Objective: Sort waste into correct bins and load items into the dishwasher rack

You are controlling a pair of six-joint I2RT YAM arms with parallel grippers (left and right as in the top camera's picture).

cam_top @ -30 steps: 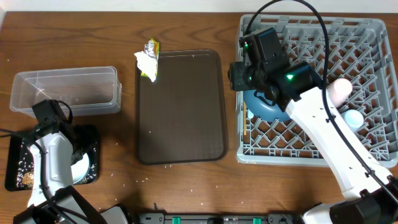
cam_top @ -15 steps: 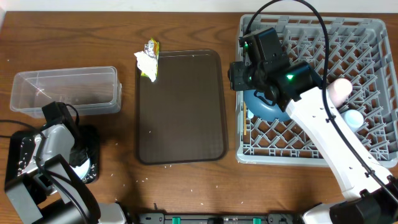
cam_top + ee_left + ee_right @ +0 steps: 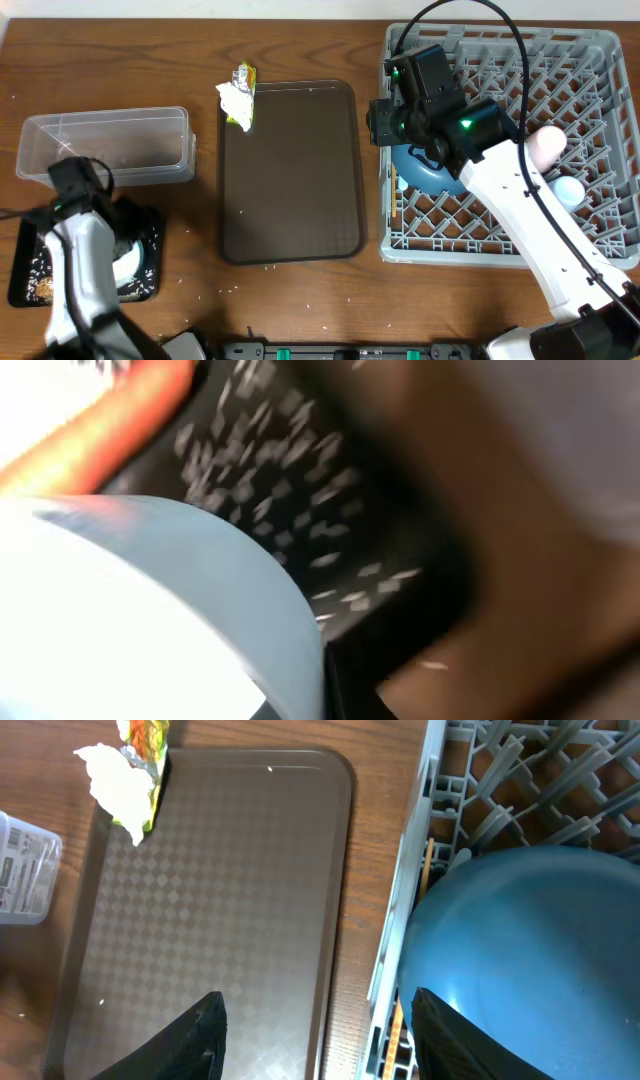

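This looks like a robotics lab bench staged as a dish-clearing station. A left arm [image 3: 85, 265] and a right arm [image 3: 520, 190], trailing black cables [image 3: 507, 35], reach over a brown wooden surface [image 3: 290, 310]. A grey rack [image 3: 600, 60] stands directly on the wood, near a brown tray [image 3: 290, 170], a clear tub [image 3: 105, 145] and a black tray [image 3: 25, 265]. Rice grains [image 3: 268, 267] lie scattered on the wood.

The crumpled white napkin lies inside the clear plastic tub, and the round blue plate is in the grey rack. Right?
No: the overhead view shows the crumpled white napkin at a corner of the dark brown tray, outside the clear plastic tub. The round blue plate is in the grey rack.
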